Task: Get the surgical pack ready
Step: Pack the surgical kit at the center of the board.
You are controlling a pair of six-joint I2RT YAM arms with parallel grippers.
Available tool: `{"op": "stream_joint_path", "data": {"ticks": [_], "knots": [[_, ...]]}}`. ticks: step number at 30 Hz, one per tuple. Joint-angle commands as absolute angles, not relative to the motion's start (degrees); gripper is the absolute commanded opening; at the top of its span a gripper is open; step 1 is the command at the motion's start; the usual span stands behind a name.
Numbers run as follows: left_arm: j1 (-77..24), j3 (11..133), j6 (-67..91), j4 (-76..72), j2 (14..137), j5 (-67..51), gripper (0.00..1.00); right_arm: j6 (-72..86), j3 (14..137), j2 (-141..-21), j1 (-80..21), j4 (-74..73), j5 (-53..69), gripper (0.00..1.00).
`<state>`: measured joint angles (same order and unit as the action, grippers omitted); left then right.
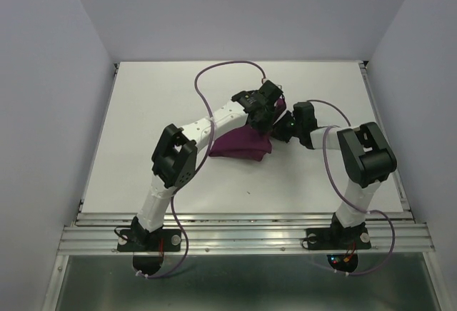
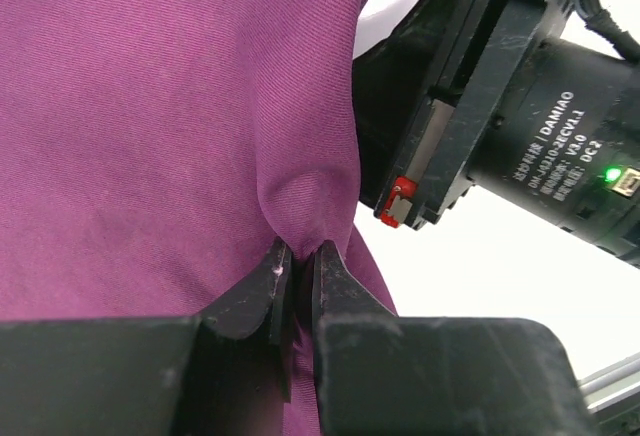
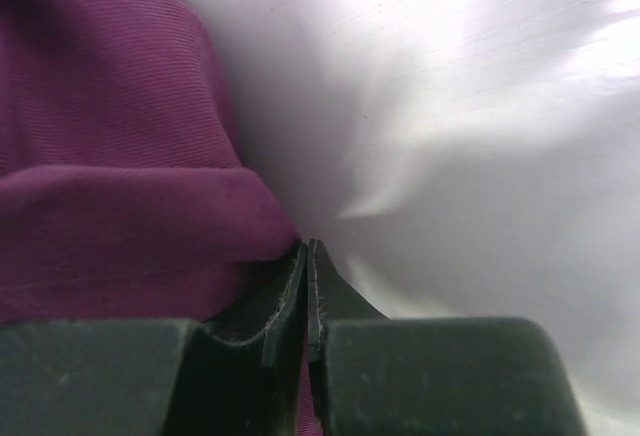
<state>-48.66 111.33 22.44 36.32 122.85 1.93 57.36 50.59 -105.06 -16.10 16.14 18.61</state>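
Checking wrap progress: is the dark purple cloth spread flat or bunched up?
Bunched: the dark purple cloth lies heaped, pinched by left fingers and right fingers.

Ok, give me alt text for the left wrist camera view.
The left end effector pinches a raised fold of purple cloth between its shut jaws. To the right, the other arm's black motor housing with a green light sits over the white table.

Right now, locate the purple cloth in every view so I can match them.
Top external: purple cloth bunched at centre.
Left wrist: fills left and centre, fold pinched in left pincer.
Right wrist: left side, edge nipped by right pincer.
Shared landmark: white table.
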Motion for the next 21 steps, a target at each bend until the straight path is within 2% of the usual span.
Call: {"op": "stream_joint_path", "data": {"ticks": [1,9,17,21], "knots": [[-50.3,114.3,24.0,30.0,119.2,-3.3,0.0,60.9,52.0,-106.2,-18.1,27.0,23.4,0.08],[-50.1,113.7,26.1,27.9,122.3,-1.1,0.0,62.2,50.3,-108.6,-18.1,32.2,24.9,0.09],[-48.0,113.2,31.6,23.5,127.4,-4.7,0.0,59.4,49.6,-111.8,-18.1,31.7,25.6,0.09],[-47.6,115.9,33.7,26.4,130.1,-1.7,0.0,56.0,49.0,-112.5,-18.1,29.1,25.8,0.09]]}}
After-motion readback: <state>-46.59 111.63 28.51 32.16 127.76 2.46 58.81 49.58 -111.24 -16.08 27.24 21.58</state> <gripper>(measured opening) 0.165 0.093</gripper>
